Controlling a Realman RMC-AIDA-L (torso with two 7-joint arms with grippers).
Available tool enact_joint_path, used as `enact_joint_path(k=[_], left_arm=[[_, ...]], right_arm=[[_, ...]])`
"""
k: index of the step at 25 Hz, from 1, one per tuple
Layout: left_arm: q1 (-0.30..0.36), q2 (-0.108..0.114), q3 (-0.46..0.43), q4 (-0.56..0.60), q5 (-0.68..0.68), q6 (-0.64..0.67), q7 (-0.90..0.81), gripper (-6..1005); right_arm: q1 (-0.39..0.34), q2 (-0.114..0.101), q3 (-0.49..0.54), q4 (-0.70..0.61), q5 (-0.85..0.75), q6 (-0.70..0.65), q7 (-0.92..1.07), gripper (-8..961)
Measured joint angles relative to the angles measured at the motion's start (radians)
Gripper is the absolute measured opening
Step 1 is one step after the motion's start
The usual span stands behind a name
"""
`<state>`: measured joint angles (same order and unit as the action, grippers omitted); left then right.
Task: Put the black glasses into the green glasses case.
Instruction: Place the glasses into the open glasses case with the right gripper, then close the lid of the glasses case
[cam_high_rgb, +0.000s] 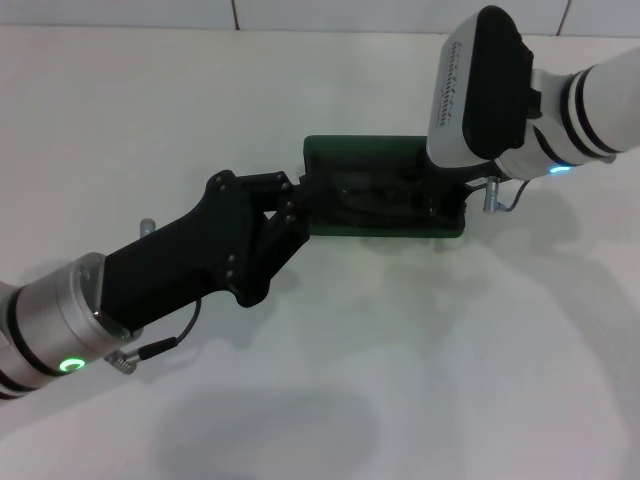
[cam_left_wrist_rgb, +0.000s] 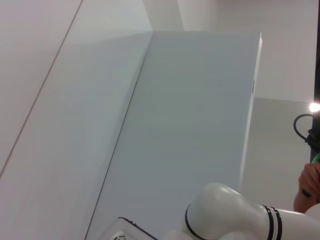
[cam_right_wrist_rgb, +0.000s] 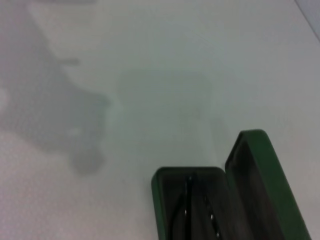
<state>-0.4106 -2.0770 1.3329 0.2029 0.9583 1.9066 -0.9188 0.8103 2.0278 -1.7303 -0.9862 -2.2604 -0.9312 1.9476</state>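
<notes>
glasses lie in the open case on the desk — left gripper at its end, right gripper's opening can't be told.

Bright, even overhead light throws soft arm shadows on the white table; the right wrist view is blurred.

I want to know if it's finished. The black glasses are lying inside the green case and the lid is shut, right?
Not quite. The black glasses do lie inside the green glasses case, but the lid is open, standing up beside the tray. The right wrist view shows it. The left hand and right hand sit at either end of the case.
</notes>
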Motion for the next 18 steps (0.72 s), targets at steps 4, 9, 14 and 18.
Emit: enact_joint_path(k=[4, 9, 14, 18], left_arm=[[0.0, 0.0, 0.0, 0.001, 0.0, 0.0, 0.0, 29], [-0.005, 0.004, 0.0, 0.001, -0.004, 0.0, -0.007, 29], [-0.007, 0.009, 0.0, 0.002, -0.006, 0.002, -0.012, 29], [-0.007, 0.01, 0.0, 0.002, -0.007, 0.003, -0.015, 29]], right_arm=[[-0.052, 0.0, 0.0, -0.078, 0.002, -0.017, 0.014, 200], [-0.121, 0.0, 0.002, -0.174, 0.014, -0.034, 0.025, 199], [-0.18, 0.0, 0.009, -0.241, 0.038, -0.033, 0.028, 198], [-0.219, -0.002, 0.044, -0.267, 0.122, -0.044, 0.027, 197]])
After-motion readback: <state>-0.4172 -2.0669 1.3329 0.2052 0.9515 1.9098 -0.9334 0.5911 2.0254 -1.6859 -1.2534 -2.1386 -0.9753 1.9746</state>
